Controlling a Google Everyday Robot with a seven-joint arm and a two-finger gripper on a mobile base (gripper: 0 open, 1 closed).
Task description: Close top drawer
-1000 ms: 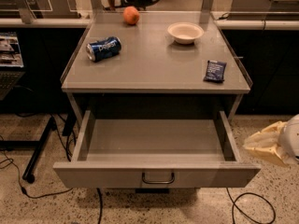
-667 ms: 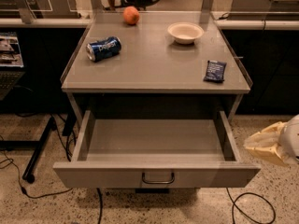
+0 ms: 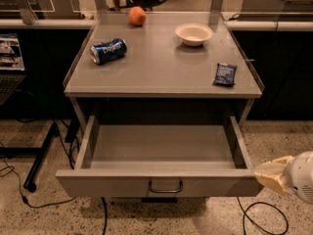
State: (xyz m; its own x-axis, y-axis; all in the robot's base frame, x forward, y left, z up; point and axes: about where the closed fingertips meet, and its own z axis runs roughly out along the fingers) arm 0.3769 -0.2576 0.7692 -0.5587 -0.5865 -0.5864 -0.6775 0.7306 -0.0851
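The top drawer [image 3: 161, 182] is a wide grey metal drawer pulled fully out of the cabinet, empty inside. Its flat front panel has a small dark loop handle [image 3: 165, 187] at centre. My gripper [image 3: 274, 176] shows at the right edge as tan fingers on a white arm end. It sits just right of the drawer's front right corner, close to it or touching it.
The cabinet top [image 3: 161, 77] holds a blue soda can [image 3: 108, 51] lying on its side, an orange [image 3: 137, 16], a white bowl [image 3: 194, 34] and a dark blue packet [image 3: 225, 74]. Cables [image 3: 259, 219] lie on the speckled floor. A black stand leg [image 3: 41, 155] is at left.
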